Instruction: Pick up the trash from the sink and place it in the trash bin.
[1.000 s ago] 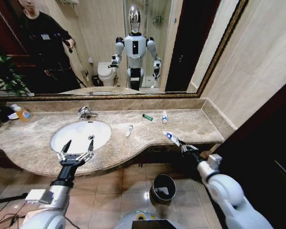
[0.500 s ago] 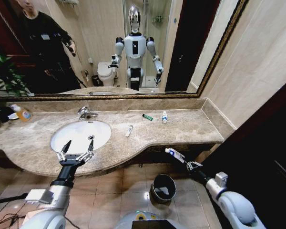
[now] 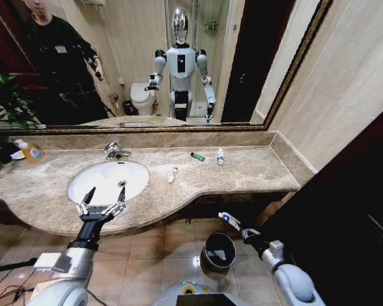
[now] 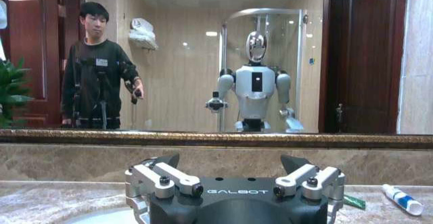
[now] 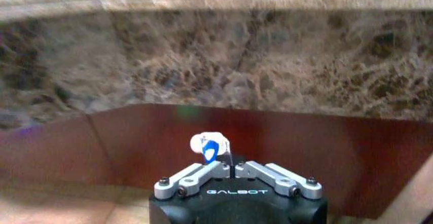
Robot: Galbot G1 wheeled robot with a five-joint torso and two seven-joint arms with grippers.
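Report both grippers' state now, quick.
Left gripper: open, holding nothing, over the sink.
Right gripper: shut on a white tube, below the counter edge beside the trash bin.

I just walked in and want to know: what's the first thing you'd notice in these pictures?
The right gripper stands out, shut on a white tube with blue marks, down below the counter edge and just up and to the right of the trash bin on the floor. The left gripper hovers open over the front rim of the sink. Behind, a big mirror reflects the robot itself.
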